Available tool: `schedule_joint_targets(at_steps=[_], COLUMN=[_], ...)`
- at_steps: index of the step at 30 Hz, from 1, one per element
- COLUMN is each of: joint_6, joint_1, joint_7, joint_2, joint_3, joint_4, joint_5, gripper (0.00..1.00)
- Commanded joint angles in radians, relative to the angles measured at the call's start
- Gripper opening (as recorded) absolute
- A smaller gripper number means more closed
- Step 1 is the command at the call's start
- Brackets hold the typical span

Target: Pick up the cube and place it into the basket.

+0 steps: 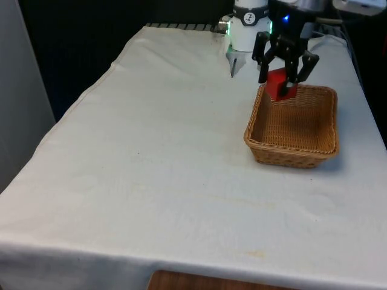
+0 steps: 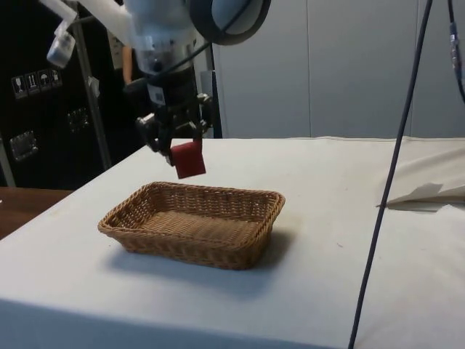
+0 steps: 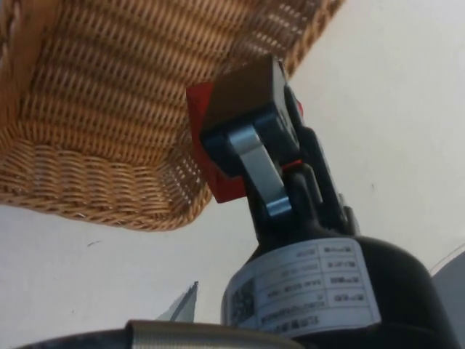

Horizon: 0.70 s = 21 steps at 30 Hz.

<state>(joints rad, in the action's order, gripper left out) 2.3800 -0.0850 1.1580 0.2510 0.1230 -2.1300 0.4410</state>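
Gripper [image 1: 284, 77] pinching red cube [image 1: 279, 84], tilted, just above wicker basket's [image 1: 266, 151] far rim.

White-clothed surface [image 1: 151, 175]; black curtains [image 1: 91, 36] behind; dark cabinets [image 2: 36, 109] and pale wall panels [image 2: 349, 65], possibly doors.

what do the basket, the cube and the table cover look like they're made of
Basket: woven wicker or rattan, tan, matte; the plaited strands and braided rim show clearly.
Cube, held in the hand: solid red with a smooth, even, matte face, perhaps painted wood, plastic or foam; I cannot tell which.
Table cover: white cloth, matte, with soft creases and a draped edge.
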Motion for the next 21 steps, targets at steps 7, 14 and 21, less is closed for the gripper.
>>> schedule_joint_targets(at_steps=[7, 14, 21], joint_6=[0.001, 0.001, 0.000], joint_1=[-0.010, -0.013, -0.016], joint_7=[0.062, 0.091, 0.109], joint_2=[0.053, 0.105, 0.150], joint_3=[0.023, 0.036, 0.040], joint_4=[0.024, 0.046, 0.066], joint_5=[0.028, 0.038, 0.046], gripper=[0.09, 0.09, 0.09])
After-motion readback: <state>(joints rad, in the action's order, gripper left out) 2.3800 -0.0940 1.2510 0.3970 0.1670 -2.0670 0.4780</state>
